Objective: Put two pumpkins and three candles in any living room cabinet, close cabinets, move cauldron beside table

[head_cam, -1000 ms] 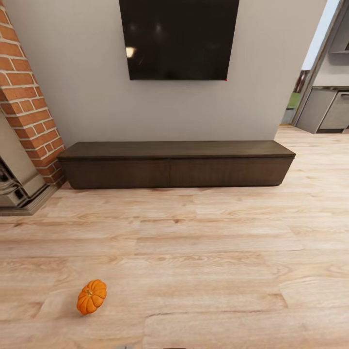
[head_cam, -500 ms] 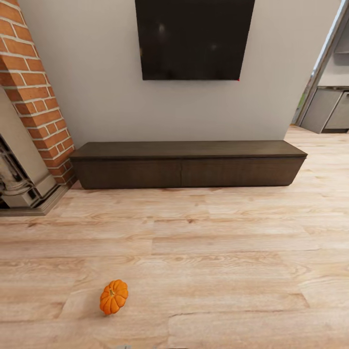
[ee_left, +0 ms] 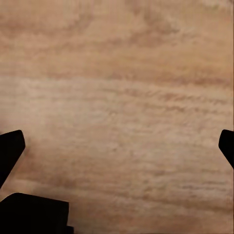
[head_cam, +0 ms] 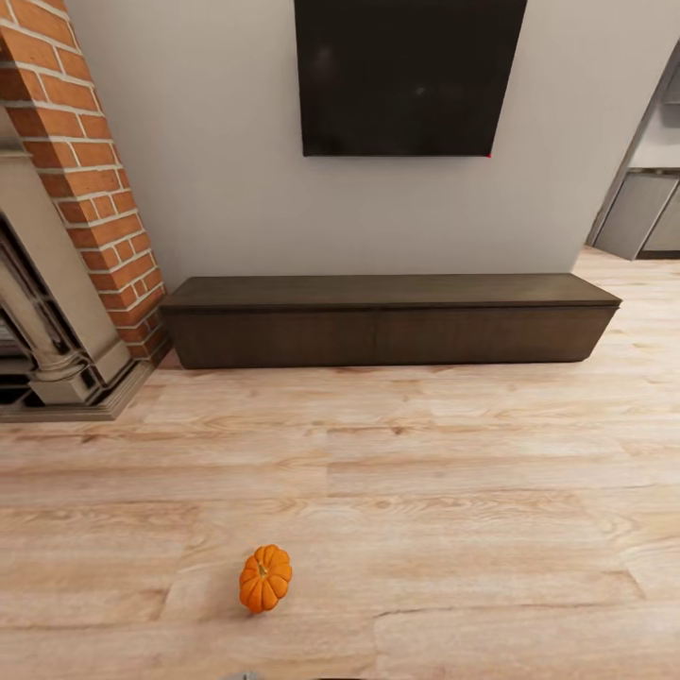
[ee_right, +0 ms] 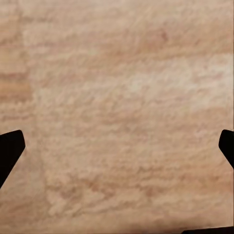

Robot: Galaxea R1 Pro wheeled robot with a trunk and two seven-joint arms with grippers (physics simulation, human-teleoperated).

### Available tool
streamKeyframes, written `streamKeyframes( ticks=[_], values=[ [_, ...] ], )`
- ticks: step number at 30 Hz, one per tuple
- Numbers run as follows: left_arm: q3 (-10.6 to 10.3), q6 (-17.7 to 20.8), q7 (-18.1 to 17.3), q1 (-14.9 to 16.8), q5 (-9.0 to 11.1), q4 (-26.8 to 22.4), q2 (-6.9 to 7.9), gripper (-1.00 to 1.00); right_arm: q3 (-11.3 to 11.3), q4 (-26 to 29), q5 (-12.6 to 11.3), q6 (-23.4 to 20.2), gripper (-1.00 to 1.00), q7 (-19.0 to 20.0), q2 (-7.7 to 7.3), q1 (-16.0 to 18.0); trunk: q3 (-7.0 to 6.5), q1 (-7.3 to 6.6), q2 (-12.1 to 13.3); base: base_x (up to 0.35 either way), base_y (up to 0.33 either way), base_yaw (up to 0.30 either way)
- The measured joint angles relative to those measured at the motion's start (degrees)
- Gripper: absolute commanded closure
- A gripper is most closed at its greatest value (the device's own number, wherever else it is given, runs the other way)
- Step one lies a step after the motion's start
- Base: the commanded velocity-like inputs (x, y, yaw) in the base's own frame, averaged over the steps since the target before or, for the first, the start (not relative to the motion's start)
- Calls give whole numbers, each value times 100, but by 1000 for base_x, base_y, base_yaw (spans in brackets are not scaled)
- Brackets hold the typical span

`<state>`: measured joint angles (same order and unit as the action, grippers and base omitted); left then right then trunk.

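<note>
One orange ribbed pumpkin [head_cam: 264,578] lies on the light wood-plank floor near the bottom of the head view. Against the far wall stands the long, low dark-brown cabinet [head_cam: 392,320], its drawer fronts shut. In the left wrist view my left gripper [ee_left: 117,146] stands open over bare floor, a black fingertip at each side edge of the frame. My right gripper [ee_right: 117,146] is open too in the right wrist view, with only floor planks between its fingertips. Candles, cauldron and table are out of view.
A red-brick fireplace column [head_cam: 90,179] with a grey surround [head_cam: 52,349] stands at the left. A black TV [head_cam: 409,76] hangs on the wall above the cabinet. A doorway with grey kitchen units [head_cam: 652,212] opens at the far right.
The whole head view has swung left: pumpkin, cabinet and TV have shifted right in the picture and more of the fireplace shows. Nothing has been moved.
</note>
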<state>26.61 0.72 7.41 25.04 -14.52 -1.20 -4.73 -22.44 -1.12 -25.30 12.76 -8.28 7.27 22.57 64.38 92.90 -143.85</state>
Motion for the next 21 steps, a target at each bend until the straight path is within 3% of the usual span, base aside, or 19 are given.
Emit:
streamKeyframes(
  ticks=[21],
  values=[
    [0, 0, 0, 0, 0, 0, -7, -100, 1, 1, 18, -18, -100, -8, -9, 2, 0, 0, 0, 0, 331, 0]
  ],
)
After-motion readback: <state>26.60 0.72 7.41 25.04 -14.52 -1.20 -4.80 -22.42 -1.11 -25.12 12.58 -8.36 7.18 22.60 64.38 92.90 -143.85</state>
